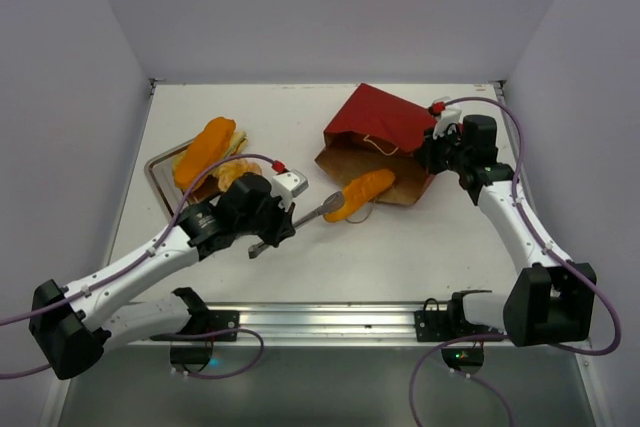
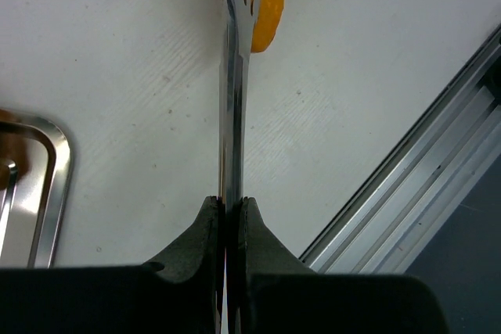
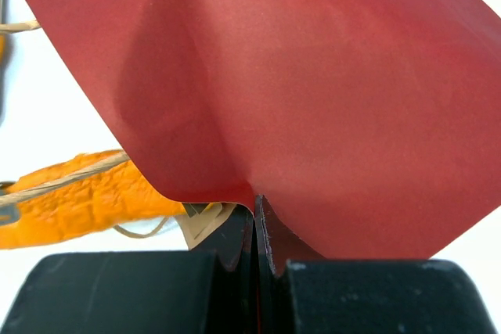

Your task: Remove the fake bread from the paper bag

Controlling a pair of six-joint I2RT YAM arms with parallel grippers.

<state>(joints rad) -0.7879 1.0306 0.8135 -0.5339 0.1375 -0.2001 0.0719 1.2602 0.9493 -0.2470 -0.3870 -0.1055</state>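
Roll (image 1: 360, 194) beside one bag (image 1: 375, 122), second roll (image 1: 205, 150) on tray (image 1: 153, 175).

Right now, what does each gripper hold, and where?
The left gripper holds the metal tongs around the middle, their tips at the long roll. The right gripper pinches the paper bag by a fold of its red wall.

a dark red paper bag (image 1: 385, 132) lies on its side at the worktop's (image 1: 400, 247) far right, its brown-lined mouth open, a long golden-orange roll (image 1: 362, 194) at the opening; other bread pieces (image 1: 205, 152) lie heaped well apart, left.
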